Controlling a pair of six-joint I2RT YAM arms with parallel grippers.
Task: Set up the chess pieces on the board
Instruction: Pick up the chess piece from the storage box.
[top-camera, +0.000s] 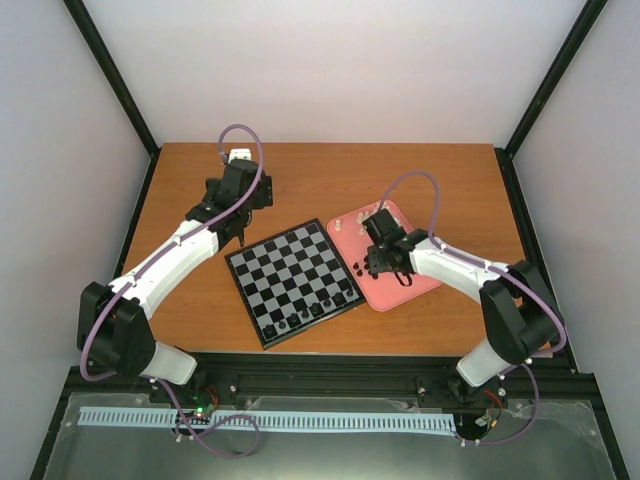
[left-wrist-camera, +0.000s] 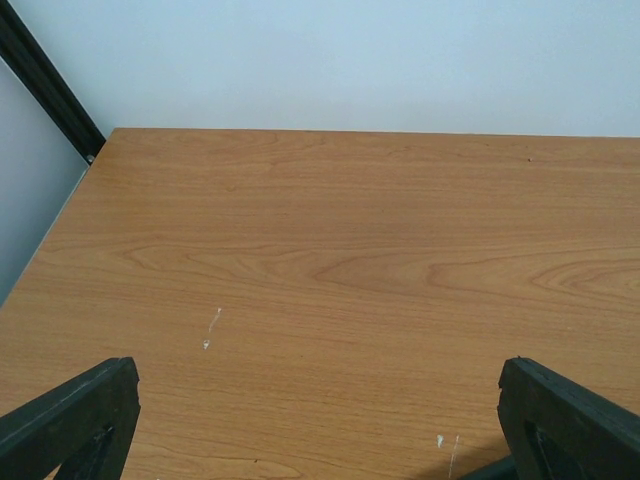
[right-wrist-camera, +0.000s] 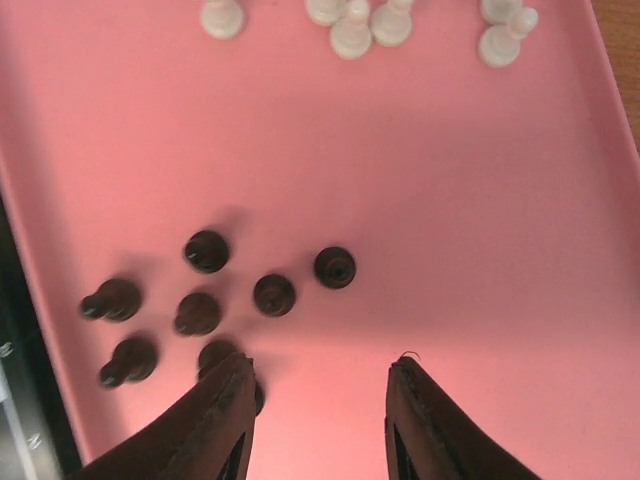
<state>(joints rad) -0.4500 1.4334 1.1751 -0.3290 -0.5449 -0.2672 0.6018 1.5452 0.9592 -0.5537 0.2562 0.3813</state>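
Note:
The chessboard (top-camera: 293, 280) lies tilted at the table's middle, with several black pieces (top-camera: 316, 311) along its near edge. My right gripper (right-wrist-camera: 320, 365) hangs open and empty over the pink tray (right-wrist-camera: 450, 230), also seen from above (top-camera: 415, 285). Several black pieces (right-wrist-camera: 275, 294) stand just ahead of its left finger (right-wrist-camera: 215, 415), one partly hidden behind it. Several cream-white pieces (right-wrist-camera: 351, 30) stand at the tray's far end. My left gripper (top-camera: 241, 228) is open and empty over bare wood beyond the board's far left corner; only its fingers (left-wrist-camera: 70, 420) show in the left wrist view.
The wooden table (left-wrist-camera: 330, 260) ends at a white back wall. A black frame post (left-wrist-camera: 45, 80) stands at the far left corner. The tray's left rim (right-wrist-camera: 25, 290) borders a dark strip.

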